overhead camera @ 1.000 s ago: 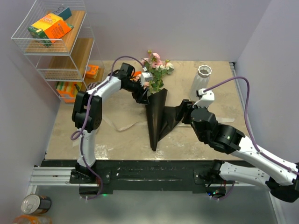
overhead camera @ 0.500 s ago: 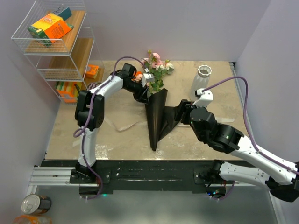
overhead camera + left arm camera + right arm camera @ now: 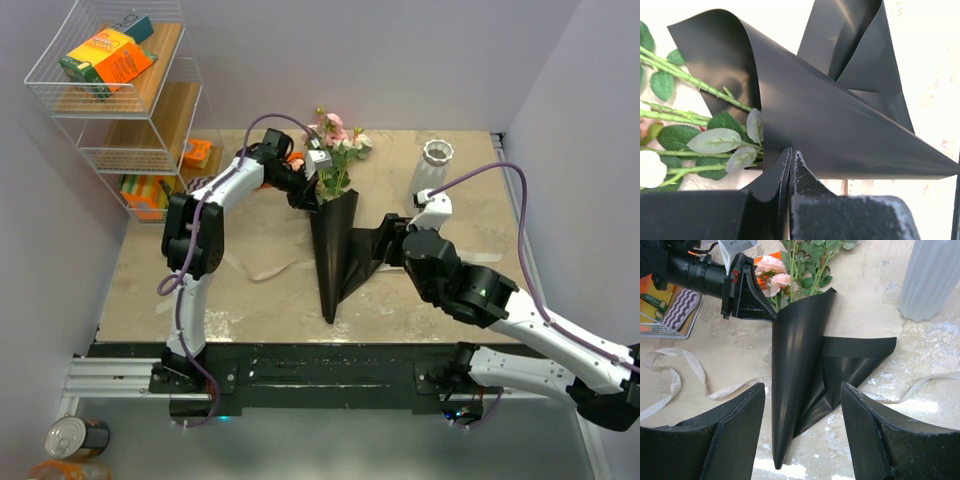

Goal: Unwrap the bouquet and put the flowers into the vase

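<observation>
Left gripper (image 3: 790, 153) hung shut just over upper rim of black paper cone wrapper (image 3: 335, 250), which lay on beige table (image 3: 150, 290). Pink flowers with green stems (image 3: 335, 140) stuck out of cone mouth. Right gripper (image 3: 802, 390) hung spread wide above wrapper. White ribbed vase (image 3: 432, 168) stood upright near wrapper's right.

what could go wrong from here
1. The left gripper is shut on just the rim of the black wrapper; it may slip off when pulled.
2. The right gripper is open and pins nothing, so a tug may drag the whole wrapper, flowers included, instead of unrolling it.
3. The white vase stands near the wrapper's loose flap; a sweep could tip it.
</observation>
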Motion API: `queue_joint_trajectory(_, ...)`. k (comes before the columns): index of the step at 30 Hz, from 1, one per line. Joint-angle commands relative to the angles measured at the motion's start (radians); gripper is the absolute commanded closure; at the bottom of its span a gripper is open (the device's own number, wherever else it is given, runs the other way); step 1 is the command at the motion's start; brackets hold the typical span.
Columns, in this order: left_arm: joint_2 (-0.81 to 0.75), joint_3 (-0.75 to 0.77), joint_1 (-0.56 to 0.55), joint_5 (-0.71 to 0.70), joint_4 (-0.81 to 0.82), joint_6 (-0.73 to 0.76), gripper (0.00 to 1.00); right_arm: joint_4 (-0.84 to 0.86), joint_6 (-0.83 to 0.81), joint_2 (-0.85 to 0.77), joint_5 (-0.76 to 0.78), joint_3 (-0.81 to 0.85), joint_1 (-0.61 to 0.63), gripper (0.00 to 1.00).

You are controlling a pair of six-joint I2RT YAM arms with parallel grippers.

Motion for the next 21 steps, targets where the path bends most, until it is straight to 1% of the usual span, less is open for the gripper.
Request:
queue_joint_trajectory(1, -0.002, 0.061, -0.002, 0.026, -0.008, -0.008, 1.0, 0.038, -0.025, -0.001, -0.006, 0.027, -0.001, 0.35)
queue_joint_trajectory(5, -0.005, 0.088, -0.002, 0.052, -0.039, -0.003, 1.0, 0.033, -0.029, -0.003, 0.0, 0.026, -0.001, 0.35)
queue_joint_trajectory(8, -0.008, 0.092, -0.002, 0.041, -0.042, 0.007, 1.0, 0.036, -0.029, -0.01, -0.003, 0.023, -0.001, 0.35)
queue_joint_trajectory(9, 0.004, 0.105, 0.0, 0.037, -0.048, 0.009, 0.89, 0.038, -0.029, -0.013, -0.005, 0.021, -0.001, 0.35)
queue_joint_trajectory(10, 0.015, 0.116, 0.001, 0.047, -0.085, 0.041, 0.62, 0.038, -0.026, -0.015, -0.006, 0.02, -0.001, 0.35)
queue_joint_trajectory(13, 0.068, 0.176, 0.009, 0.079, -0.152, 0.084, 0.48, 0.039, -0.023, -0.021, -0.008, 0.012, -0.001, 0.35)
queue_joint_trajectory(16, 0.11, 0.22, 0.015, 0.099, -0.192, 0.113, 0.45, 0.039, -0.02, -0.021, -0.014, 0.007, -0.001, 0.35)
queue_joint_trajectory(20, 0.15, 0.259, 0.021, 0.119, -0.232, 0.147, 0.46, 0.042, -0.02, -0.023, -0.017, 0.007, -0.001, 0.35)
queue_joint_trajectory(21, 0.156, 0.265, 0.026, 0.124, -0.24, 0.162, 0.47, 0.047, -0.02, -0.02, -0.019, 0.006, -0.001, 0.35)
